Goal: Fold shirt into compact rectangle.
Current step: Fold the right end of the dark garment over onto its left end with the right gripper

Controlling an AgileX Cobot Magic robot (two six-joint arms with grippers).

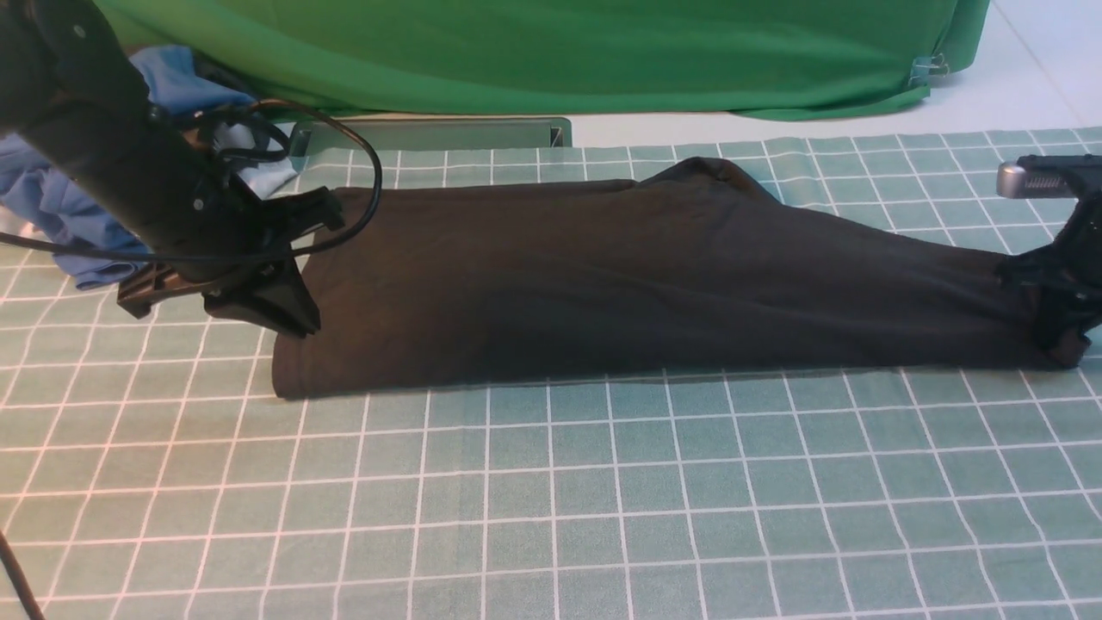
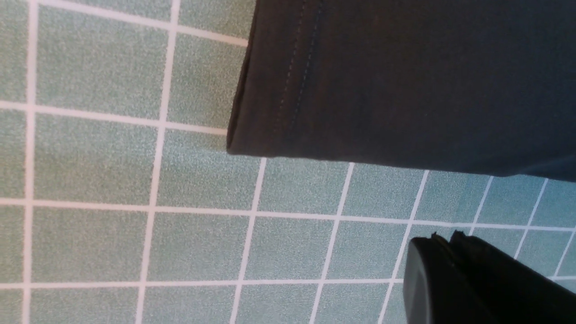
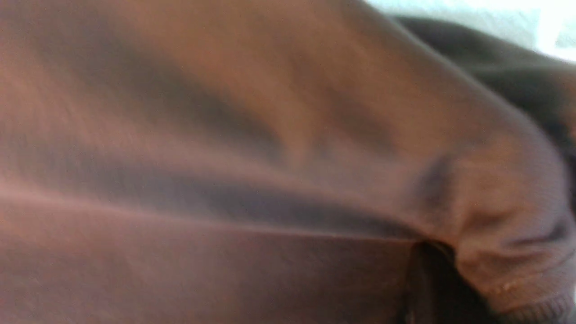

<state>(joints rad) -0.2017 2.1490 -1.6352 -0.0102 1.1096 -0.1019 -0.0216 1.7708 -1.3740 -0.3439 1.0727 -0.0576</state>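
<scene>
Front view shows the black shirt (image 1: 620, 284) lying as a long folded band across the checked cloth (image 1: 551, 499), its right end pinched in the right gripper (image 1: 1055, 331), while the left gripper (image 1: 284, 314) hangs clenched and empty at the left end, near the blue clothes (image 1: 52, 207).

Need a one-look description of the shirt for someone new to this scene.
Start at the green checked mat. Across its middle lies the shirt, a long band running left to right. It is black and folded flat, unlike the crumpled blue clothes heap far left.
</scene>
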